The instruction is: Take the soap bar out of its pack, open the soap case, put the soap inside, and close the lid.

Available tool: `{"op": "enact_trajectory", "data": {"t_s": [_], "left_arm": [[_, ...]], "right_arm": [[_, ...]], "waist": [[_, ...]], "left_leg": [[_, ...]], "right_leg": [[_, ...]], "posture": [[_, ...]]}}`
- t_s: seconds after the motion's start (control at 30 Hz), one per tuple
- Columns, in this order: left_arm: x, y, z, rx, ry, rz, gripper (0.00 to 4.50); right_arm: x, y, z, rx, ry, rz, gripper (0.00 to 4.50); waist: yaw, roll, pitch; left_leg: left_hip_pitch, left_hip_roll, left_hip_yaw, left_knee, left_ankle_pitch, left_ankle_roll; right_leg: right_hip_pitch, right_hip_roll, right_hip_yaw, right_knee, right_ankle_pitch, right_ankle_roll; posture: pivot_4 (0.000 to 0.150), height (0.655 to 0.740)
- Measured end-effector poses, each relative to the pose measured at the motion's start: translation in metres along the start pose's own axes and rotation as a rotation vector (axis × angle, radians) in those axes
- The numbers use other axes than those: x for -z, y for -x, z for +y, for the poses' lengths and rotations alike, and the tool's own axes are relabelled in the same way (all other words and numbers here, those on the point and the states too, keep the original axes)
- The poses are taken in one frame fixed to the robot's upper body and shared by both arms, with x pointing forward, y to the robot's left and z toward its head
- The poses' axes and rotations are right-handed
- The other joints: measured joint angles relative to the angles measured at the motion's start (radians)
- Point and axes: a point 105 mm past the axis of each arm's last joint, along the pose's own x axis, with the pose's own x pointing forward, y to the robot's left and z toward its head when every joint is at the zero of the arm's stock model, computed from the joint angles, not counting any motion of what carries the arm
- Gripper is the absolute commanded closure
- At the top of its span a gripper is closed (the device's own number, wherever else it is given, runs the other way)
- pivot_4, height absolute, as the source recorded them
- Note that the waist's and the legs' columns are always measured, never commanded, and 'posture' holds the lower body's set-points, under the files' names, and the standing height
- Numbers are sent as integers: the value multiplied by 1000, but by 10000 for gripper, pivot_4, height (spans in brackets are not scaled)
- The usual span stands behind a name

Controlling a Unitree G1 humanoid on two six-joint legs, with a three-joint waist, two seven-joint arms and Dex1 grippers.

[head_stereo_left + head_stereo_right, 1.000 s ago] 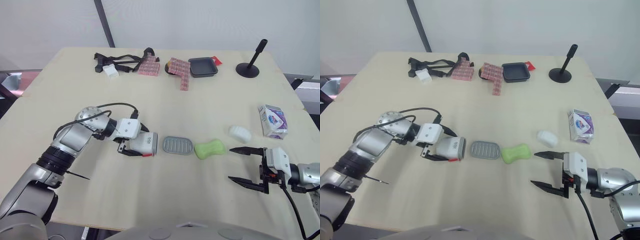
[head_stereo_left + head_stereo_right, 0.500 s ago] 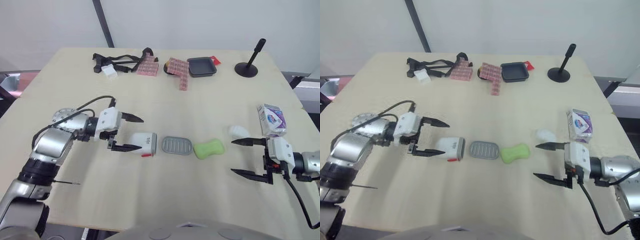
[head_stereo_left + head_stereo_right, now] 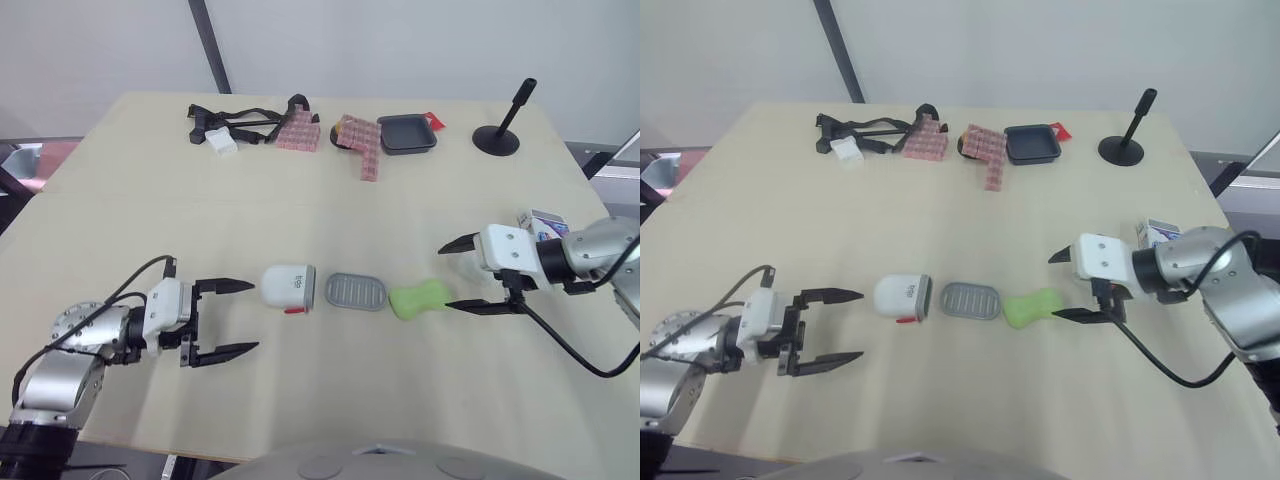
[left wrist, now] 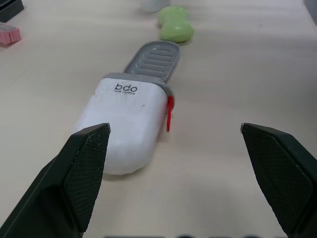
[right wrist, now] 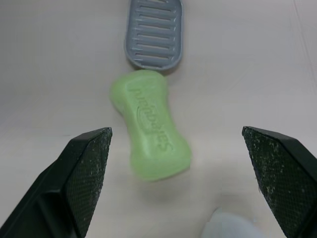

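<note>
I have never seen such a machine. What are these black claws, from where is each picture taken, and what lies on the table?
This is a humanoid robot with two arms; each ends in a gripper of two black fingers. Two pictures come from a camera on its head, looking down over the table. The other two come from cameras on the wrists, looking along the fingers. The left gripper and the right gripper are both open and hold nothing. Between them lie, in a row, a white case cover, a grey ribbed tray and a green soap bar, which the right gripper points at. At the far edge lie black straps, pink blocks, a black dish and a black stand.
</note>
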Motion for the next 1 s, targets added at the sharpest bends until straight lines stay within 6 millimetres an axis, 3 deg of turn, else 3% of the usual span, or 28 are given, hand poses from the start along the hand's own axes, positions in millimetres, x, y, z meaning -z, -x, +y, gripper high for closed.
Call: {"op": "enact_trajectory", "data": {"t_s": [0.23,0.43,1.0], "left_arm": [[2,-2,-11,-110,24,-10,92],[4,-6,-20,-99,16,0,92],[0,-16,-30,-14,-28,-3,92]], "right_arm": [[-9,-22,5,-101,44,45,0],[-12,-35,1,-152,134,128,0],[5,-57,10,-249,81,137,0]], "waist": [[-4,0,0],[-15,0,0],[-16,0,1]], "left_leg": [[1,0,0,-1,0,0],[2,0,1,-1,0,-1],[4,0,2,-1,0,-1]], "right_leg": [[0,0,0,0,0,0],[0,1,1,1,0,0],[1,1,3,2,2,4]], "posture": [[1500,7400],[1500,7400],[1500,7400]]}}
